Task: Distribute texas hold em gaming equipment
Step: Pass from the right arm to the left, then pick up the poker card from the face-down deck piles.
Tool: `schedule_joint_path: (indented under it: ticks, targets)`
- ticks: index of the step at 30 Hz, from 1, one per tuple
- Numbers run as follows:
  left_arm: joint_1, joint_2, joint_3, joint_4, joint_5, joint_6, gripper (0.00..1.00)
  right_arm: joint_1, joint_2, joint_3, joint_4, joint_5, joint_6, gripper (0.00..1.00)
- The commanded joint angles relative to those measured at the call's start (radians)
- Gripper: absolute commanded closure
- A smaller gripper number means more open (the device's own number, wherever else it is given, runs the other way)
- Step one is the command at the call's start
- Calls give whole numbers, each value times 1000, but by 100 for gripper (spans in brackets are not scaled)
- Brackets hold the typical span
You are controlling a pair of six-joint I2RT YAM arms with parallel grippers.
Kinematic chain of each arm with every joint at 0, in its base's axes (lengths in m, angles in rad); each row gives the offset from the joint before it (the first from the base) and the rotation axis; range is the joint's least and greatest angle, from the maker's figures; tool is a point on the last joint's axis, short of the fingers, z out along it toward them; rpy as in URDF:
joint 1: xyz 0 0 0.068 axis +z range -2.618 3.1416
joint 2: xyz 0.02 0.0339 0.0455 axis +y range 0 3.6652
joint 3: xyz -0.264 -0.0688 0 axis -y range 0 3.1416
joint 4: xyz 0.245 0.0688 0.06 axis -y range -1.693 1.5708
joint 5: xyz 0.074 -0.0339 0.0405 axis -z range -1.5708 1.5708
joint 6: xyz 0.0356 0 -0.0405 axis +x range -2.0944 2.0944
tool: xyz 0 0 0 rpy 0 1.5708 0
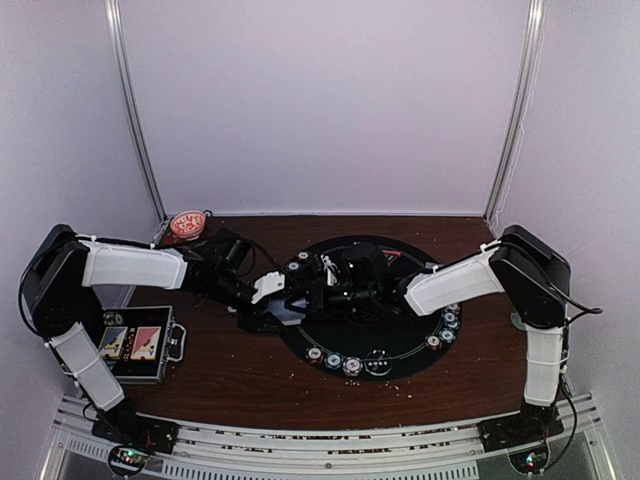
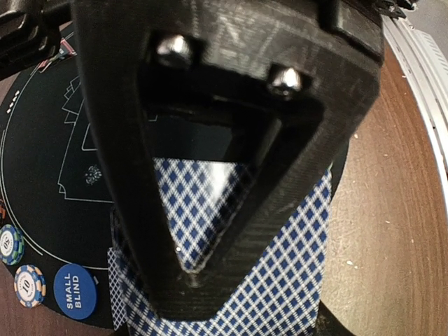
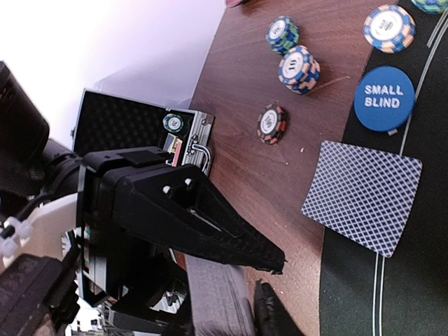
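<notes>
My left hand (image 2: pixel 190 280) clamps the deck (image 2: pixel 280 266). Whether my right hand (image 3: pixel 267 309) is closed, I cannot tell. A card (image 3: pixel 364 196), button (image 3: pixel 383 98) and chips (image 3: pixel 297 68) lie near.

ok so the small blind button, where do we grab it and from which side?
Take the blue button by its rim, coming straight down. It's a thin disc lying flat, so only the edge offers hold. A striped chip sits on one side and a card on the other, so probably pinch across the two free sides: toward the table and toward the mat.
</notes>
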Motion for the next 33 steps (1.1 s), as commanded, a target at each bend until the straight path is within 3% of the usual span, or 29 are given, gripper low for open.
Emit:
schedule_joint_path:
  ticks: [1,9,20,26,33]
  targets:
    - [-6,16,22,36,-34,-1,53,-8,-47,32,-66,39,-17,70]
    - [-7,27,26,37,-45,-4,53,-15,-78,14,-125,68,-55,67]
    - [-6,42,34,29,-50,-5,52,-18,-99,1,-165,85,-91,85]
    - [-6,48,37,27,-53,-5,52,-18,-121,-4,-188,92,-110,80]
    - [-7,56,41,23,-56,-4,52,-19,-138,-11,-196,89,-119,81]
